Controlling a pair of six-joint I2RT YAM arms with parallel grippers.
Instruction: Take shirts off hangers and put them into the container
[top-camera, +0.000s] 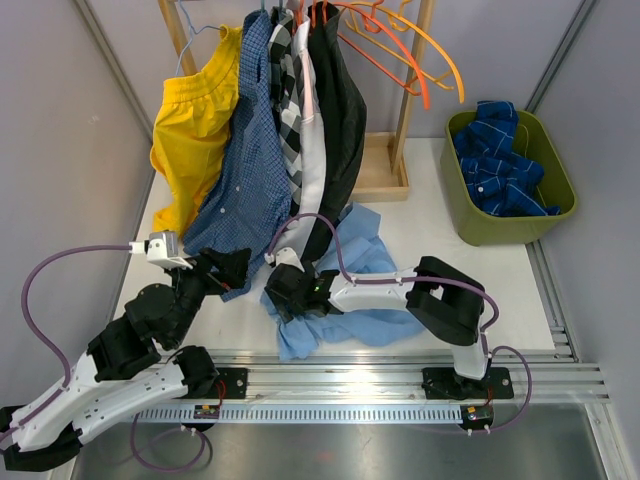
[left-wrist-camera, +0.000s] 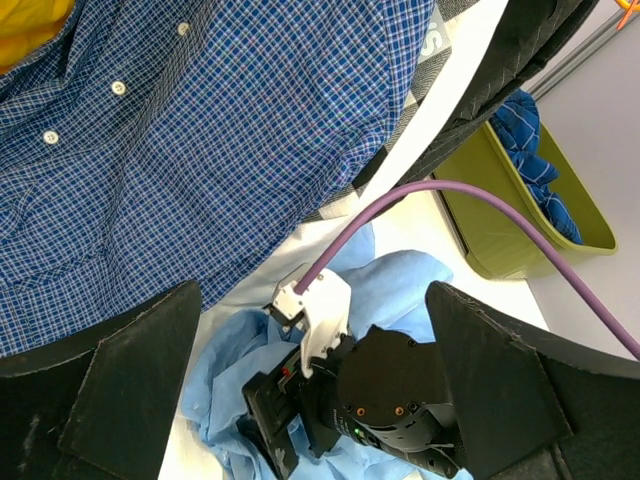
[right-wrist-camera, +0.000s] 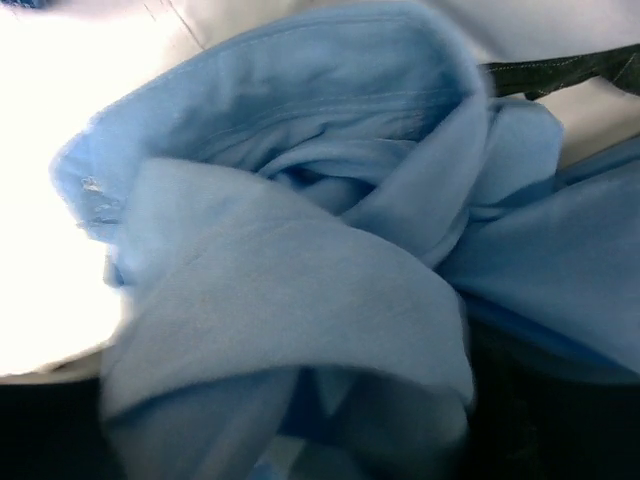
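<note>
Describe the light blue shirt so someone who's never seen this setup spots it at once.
Start at the wooden rack at the back of the white table, where several shirts hang. Just in front, the light blue shirt lies crumpled on the tabletop. It is the only plain pale-blue garment, and the only one neither hanging nor in the green tub.

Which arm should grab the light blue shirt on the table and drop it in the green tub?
Right. The right gripper is at the light blue shirt, and the tub is on its side. The left gripper is open by the hanging blue checked shirt.
</note>
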